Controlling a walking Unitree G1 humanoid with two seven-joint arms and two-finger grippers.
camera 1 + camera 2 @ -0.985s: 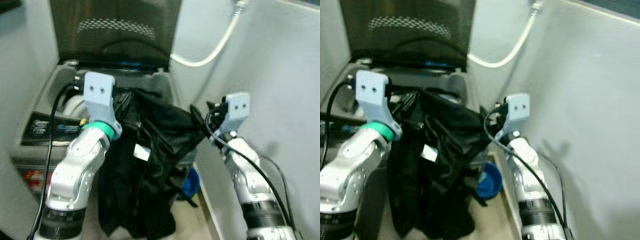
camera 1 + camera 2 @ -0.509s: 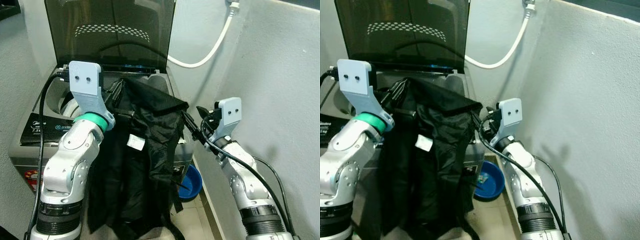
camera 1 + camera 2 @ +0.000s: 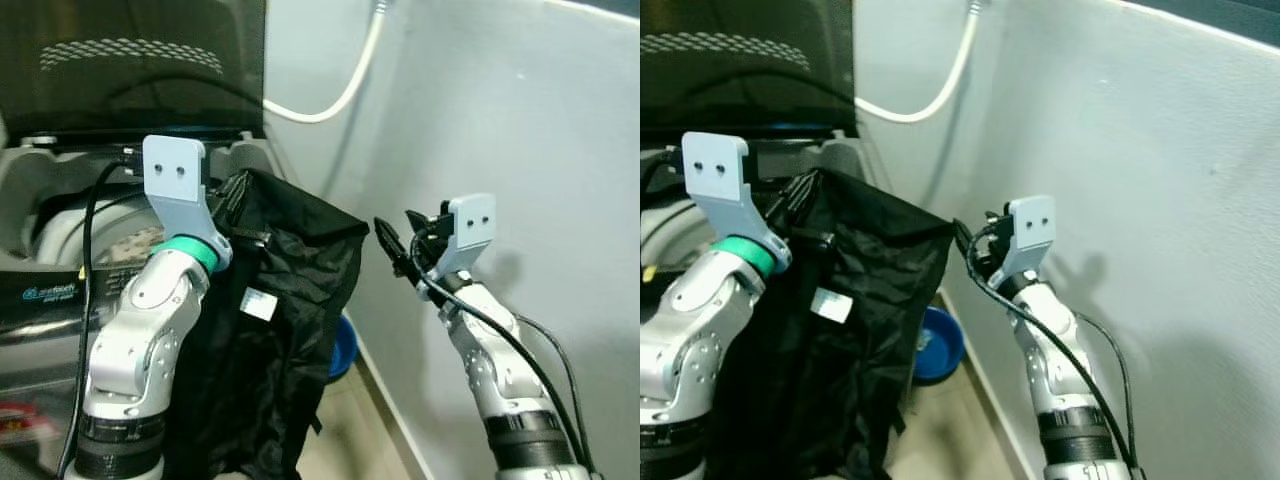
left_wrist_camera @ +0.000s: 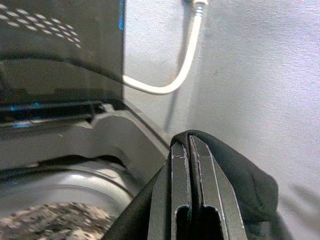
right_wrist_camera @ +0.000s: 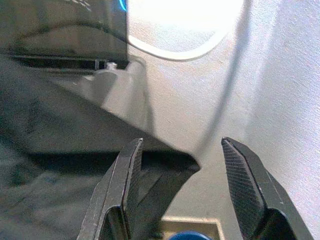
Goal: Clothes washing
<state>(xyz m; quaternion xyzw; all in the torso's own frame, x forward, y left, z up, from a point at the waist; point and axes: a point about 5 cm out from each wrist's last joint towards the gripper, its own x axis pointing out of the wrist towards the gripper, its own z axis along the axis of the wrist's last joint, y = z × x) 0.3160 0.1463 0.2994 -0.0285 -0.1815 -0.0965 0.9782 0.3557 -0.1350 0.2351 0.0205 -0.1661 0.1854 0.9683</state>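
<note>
hanging from the left gripper [image 4: 190,165], whose fingers are pressed together on its top hem, a black garment [image 3: 290,330] drapes down the washer's [image 3: 60,260] right front corner; the lid [image 3: 130,65] stands open; the right gripper [image 5: 182,175] sits spread wide at the garment's far corner, gripping nothing; a blue bowl [image 3: 937,345] lies on the floor by the wall.

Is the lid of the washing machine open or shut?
Open: the dark lid stands upright behind the washing machine, and the drum shows.
</note>
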